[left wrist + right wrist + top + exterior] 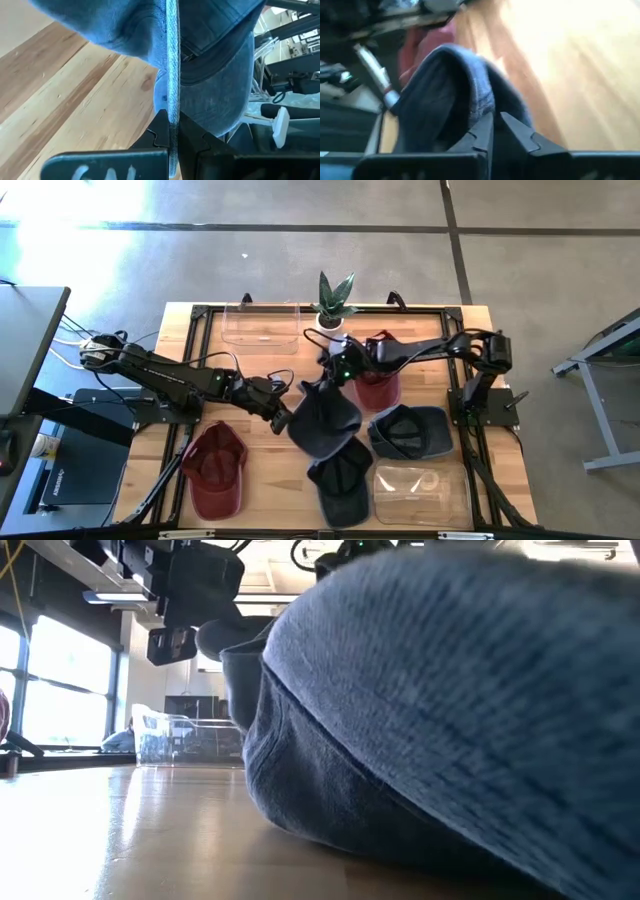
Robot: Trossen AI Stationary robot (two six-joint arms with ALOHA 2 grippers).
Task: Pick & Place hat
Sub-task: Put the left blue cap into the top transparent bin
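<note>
Both arms meet over the middle of the pale plank surface (260, 480), sharing one dark blue denim hat (322, 418). The left claw (281, 420) is pressed together on its thin brim edge, which runs straight between the fingers in the left wrist view. The right claw (330, 372) pinches a fold of the same soft cloth at the hat's far side.

From above, other hats lie around it: a red one (214, 469), two more blue ones (340, 478) (412, 432), another red one (378, 380), plus clear plastic bins (262, 325) (420, 492) and a small potted plant (332, 300). The low view is mostly filled by a close blue hat (450, 710), its coarse weave showing.
</note>
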